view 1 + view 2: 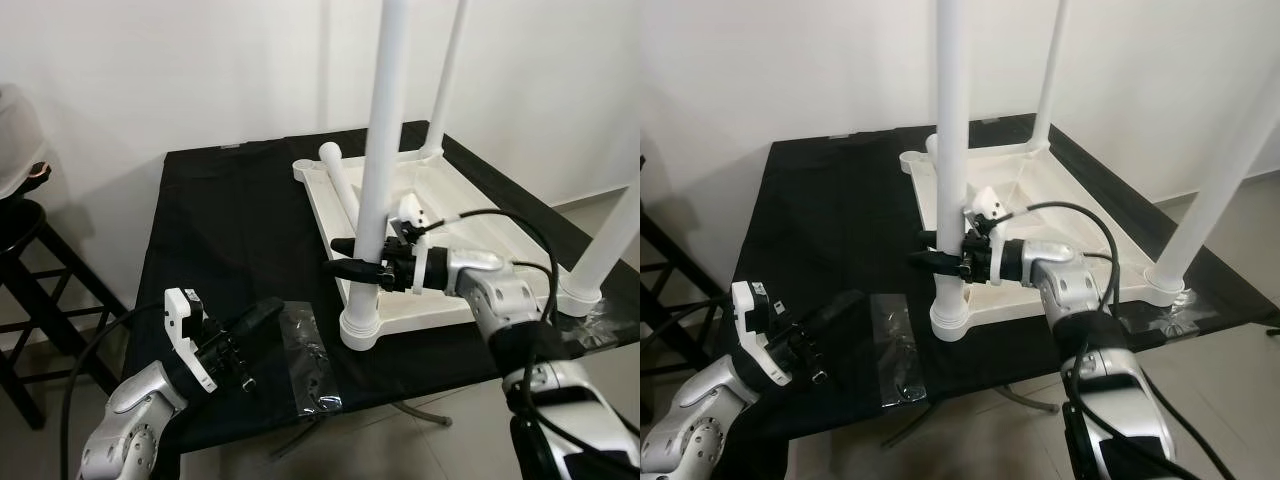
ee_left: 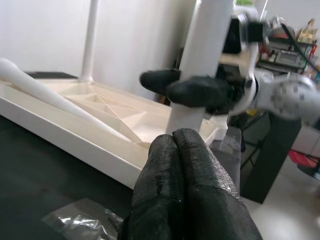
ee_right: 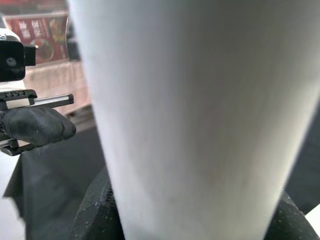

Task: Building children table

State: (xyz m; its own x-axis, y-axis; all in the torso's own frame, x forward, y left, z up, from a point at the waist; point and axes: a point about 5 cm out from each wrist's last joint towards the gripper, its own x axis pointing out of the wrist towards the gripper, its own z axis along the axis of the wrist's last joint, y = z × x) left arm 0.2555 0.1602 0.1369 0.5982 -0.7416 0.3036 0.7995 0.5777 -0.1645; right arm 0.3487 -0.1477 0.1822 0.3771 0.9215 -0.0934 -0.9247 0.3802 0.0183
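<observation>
Upside-down white children's tabletop [image 1: 455, 215] lying on the black worktop [image 1: 230, 215], three legs up, a fourth, loose leg [image 1: 343, 183] lying in its recess. Nearest upright leg [image 1: 378, 170] pinched low by the right hand [image 1: 352, 258], just above its corner socket. Risks: cross-threading or a tilted leg if twisted off-axis; tabletop skidding on the cloth, unbraced. Left hand [image 1: 262, 315] pressed together, empty, hovering beside that socket. Clear plastic bag [image 1: 308, 358] flat near the socket, contents too small to tell, probably hardware.

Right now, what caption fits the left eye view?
Right gripper clamps the near table leg standing on the upturned white tabletop; left gripper rests shut beside a plastic bag.
</observation>
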